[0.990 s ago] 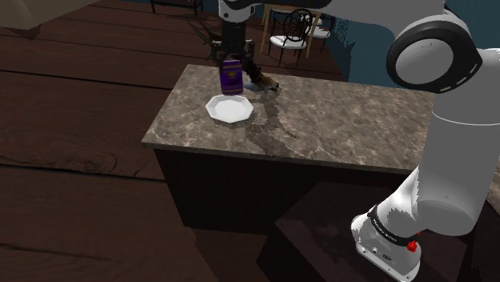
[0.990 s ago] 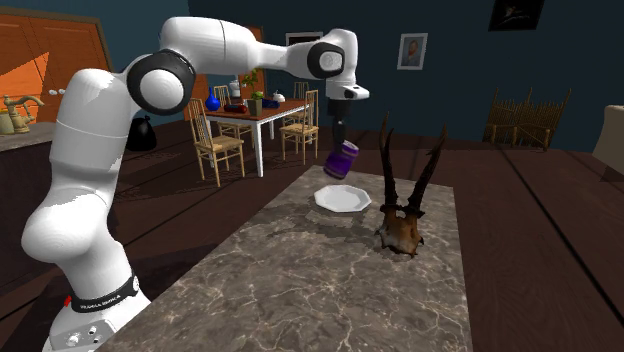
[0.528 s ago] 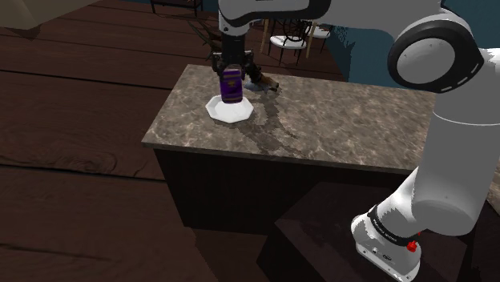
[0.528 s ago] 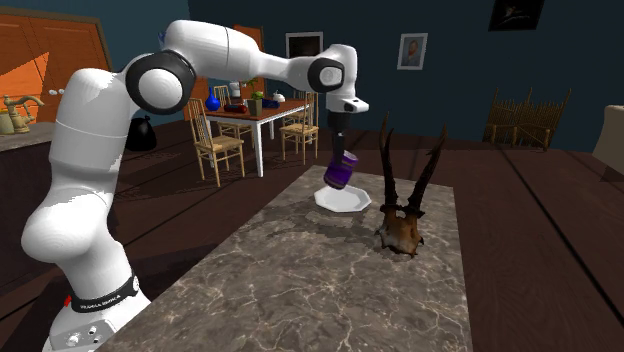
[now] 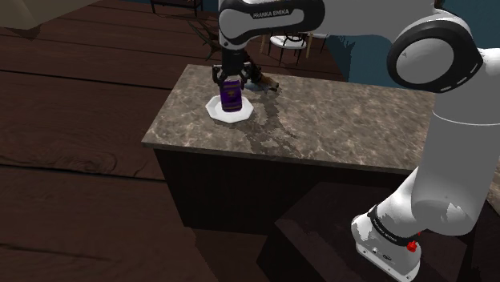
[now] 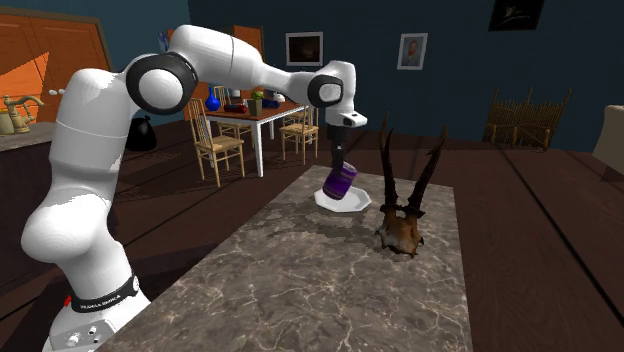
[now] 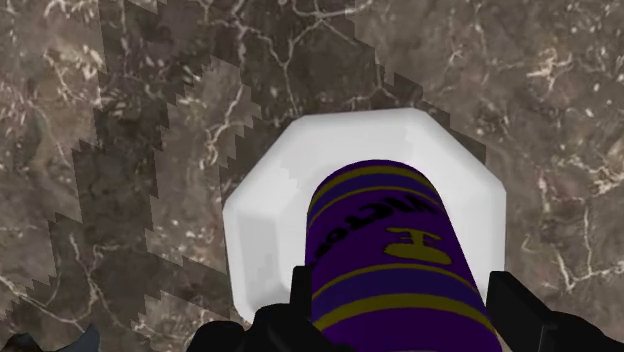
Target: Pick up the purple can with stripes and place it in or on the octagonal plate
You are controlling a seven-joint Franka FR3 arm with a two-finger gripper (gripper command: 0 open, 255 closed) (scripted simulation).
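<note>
The purple can [image 5: 232,96] with yellow stripes hangs tilted in my gripper [image 5: 231,82], which is shut on it. Its lower end sits just over the white octagonal plate [image 5: 217,111] on the marble counter. From across the table the purple can [image 6: 339,181] leans above the octagonal plate [image 6: 356,203], with my gripper [image 6: 343,160] clasping its upper end. Along the hand, the purple can [image 7: 392,250] lies between my two black fingers [image 7: 515,295], and the octagonal plate [image 7: 270,210] spreads right beneath it.
A skull with tall dark antlers [image 6: 405,205] stands on the marble counter [image 6: 300,270] close beside the plate. The counter's edge [image 5: 240,148] drops to a dark wooden floor. A dining table with chairs [image 6: 250,125] stands behind.
My gripper has come down with the can, from well above the plate to just over it. The can stays tilted in the fingers.
</note>
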